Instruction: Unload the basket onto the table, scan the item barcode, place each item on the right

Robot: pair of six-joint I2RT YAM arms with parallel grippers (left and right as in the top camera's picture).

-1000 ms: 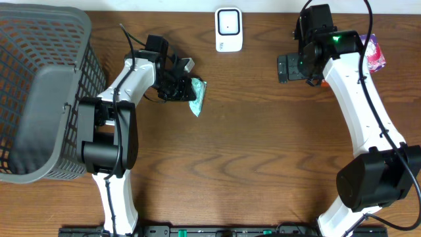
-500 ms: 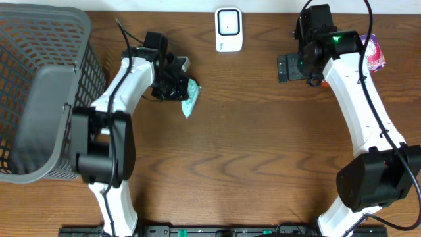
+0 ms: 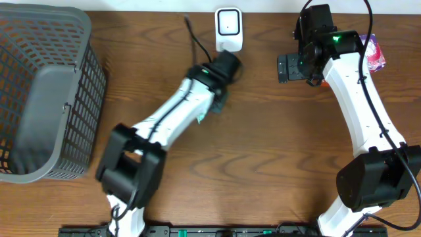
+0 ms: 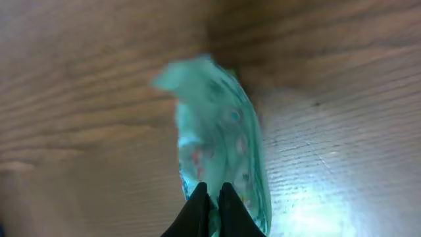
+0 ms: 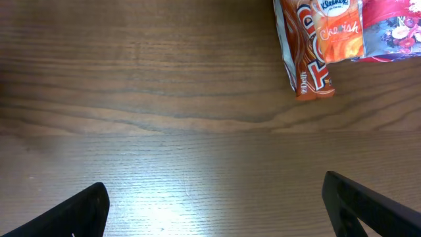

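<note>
Grey plastic mesh makes up the basket [image 3: 85, 39] that fills the far left corner of the wooden table [image 3: 263, 164]. To its right, the left arm [image 3: 177, 112] stretches diagonally toward the middle of the far edge. The left gripper [image 4: 212, 192] has its jaws pressed together on one end of a teal packet [image 4: 220, 131]. The packet's print is blurred in the wrist view, and I cannot tell whether it touches the wood. From overhead only a sliver of teal shows under the arm, close to the white scanner [image 3: 228, 29], which sits at the middle of the far edge.

Further right, the right arm [image 3: 358, 105] reaches up along the right edge. The right gripper [image 3: 283, 68] is spread wide and holds nothing, over bare wood near the far edge. Just beyond it, toward the far right corner, lies an orange snack bag [image 5: 306, 59]. A tissue pack [image 5: 339, 29] overlaps it, and a red packet [image 5: 395, 26] lies against the tissue pack.
</note>
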